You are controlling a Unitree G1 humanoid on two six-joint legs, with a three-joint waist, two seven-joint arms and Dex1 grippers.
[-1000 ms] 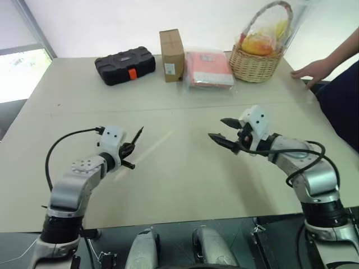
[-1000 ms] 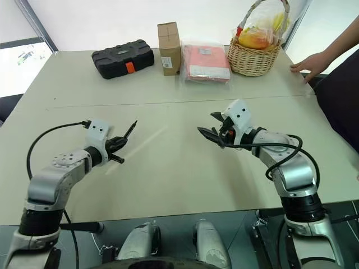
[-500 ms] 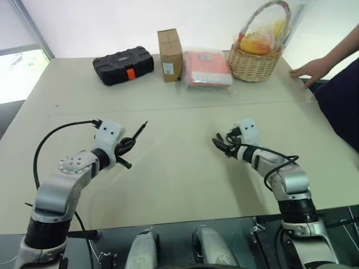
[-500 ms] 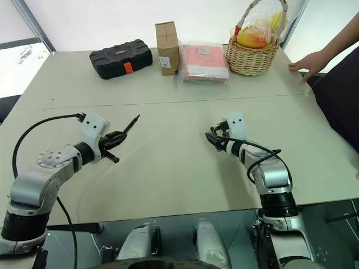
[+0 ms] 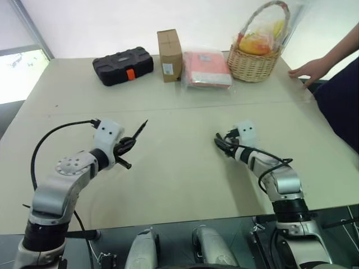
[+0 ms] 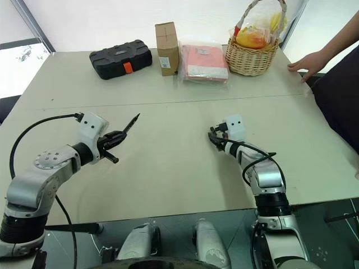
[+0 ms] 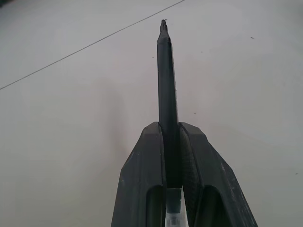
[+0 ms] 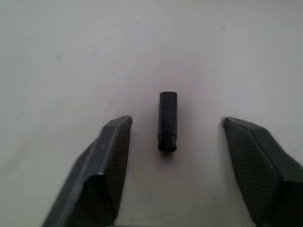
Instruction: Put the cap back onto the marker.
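The marker (image 7: 166, 94), a slim black stick with a tapered tip, is held above the table at the left. My left gripper (image 5: 128, 145) is shut on its lower end, and its tip points forward and up to the right. The cap (image 8: 167, 118), a short black cylinder, lies flat on the table. My right gripper (image 8: 176, 122) is down at the table surface and open. One finger stands on each side of the cap, with a gap between each finger and the cap. In the head views my right gripper (image 5: 222, 145) sits right of centre.
Along the far edge stand a black tool case (image 5: 124, 65), a cardboard box (image 5: 171, 47), a red packet (image 5: 207, 68) and a wicker basket (image 5: 258, 53). A person's hand (image 5: 311, 70) rests on the table's far right corner. A seam (image 5: 168, 109) crosses the table.
My right gripper has sunk from above the table down to its surface, and its fingers now straddle the cap. My left gripper has risen slightly with the marker.
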